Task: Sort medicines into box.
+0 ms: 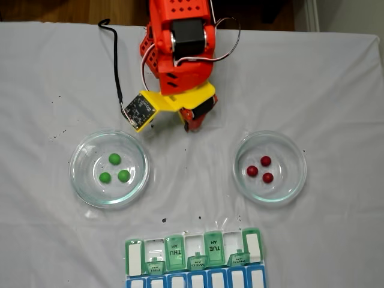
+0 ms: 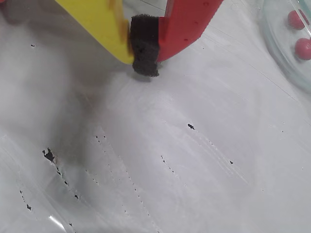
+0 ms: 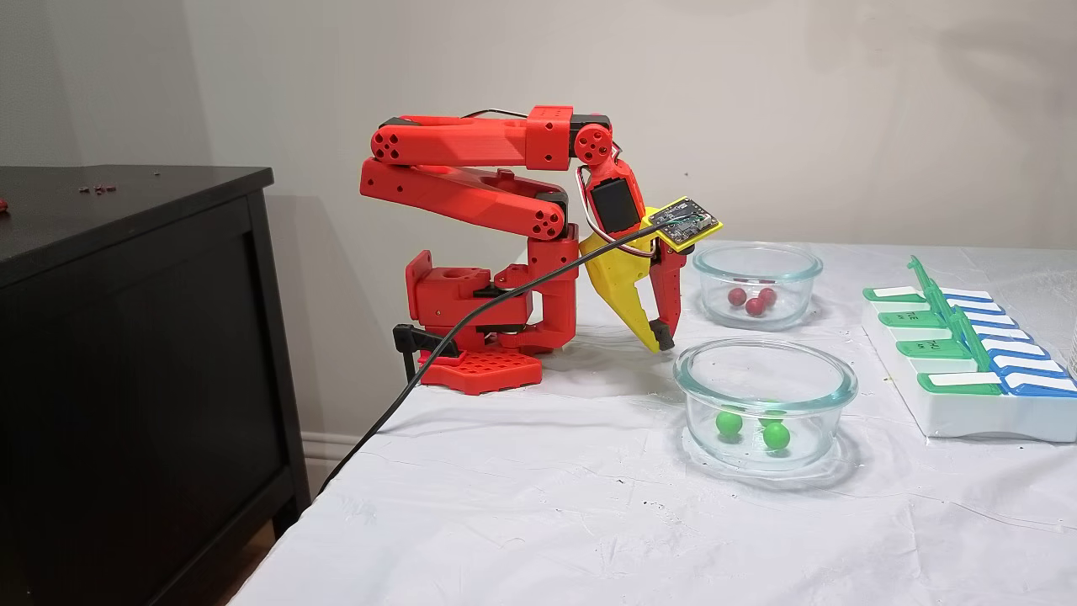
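Three green medicines [image 1: 114,170] [image 3: 729,422] lie in the left glass dish [image 1: 81,180] of a fixed view. Three dark red medicines [image 1: 261,170] [image 3: 753,300] [image 2: 302,47] lie in the right glass dish [image 1: 297,180]. The box [image 1: 255,243] [image 3: 968,412] is a white pill organizer with green lids and a blue row at the near table edge; several green lids stand up. My gripper [image 1: 188,127] [image 2: 144,63] [image 3: 663,343], one yellow and one red finger, is shut with its black pads together, low over the cloth between the dishes, holding nothing.
A white cloth [image 1: 324,78] with tiny black specks covers the table. The red arm base [image 3: 480,337] stands at the back edge, its black cable [image 3: 437,362] trailing off the table. A dark cabinet [image 3: 126,337] stands beside the table in a fixed view.
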Tool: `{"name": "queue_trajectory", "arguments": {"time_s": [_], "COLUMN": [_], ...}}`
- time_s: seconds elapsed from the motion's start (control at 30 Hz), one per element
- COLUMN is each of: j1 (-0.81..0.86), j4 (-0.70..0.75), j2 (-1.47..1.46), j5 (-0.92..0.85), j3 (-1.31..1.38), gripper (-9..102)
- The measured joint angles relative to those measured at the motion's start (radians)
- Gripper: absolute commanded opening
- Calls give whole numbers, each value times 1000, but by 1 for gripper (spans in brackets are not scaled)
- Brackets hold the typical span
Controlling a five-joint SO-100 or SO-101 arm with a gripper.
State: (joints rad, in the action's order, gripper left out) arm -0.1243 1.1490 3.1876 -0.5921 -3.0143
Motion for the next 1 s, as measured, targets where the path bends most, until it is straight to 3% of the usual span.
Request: {"name": "queue_trajectory", "arguments": {"time_s": [0.67, 0.77, 0.93, 1.0], "j1": [-49, -64, -78, -72], "j4": [0, 2, 51, 38], "j2": [0, 0, 8, 8], "j5": [-54, -235, -775, -782], "j3": [0, -40, -84, -84], "gripper": [1, 7, 6, 7]}}
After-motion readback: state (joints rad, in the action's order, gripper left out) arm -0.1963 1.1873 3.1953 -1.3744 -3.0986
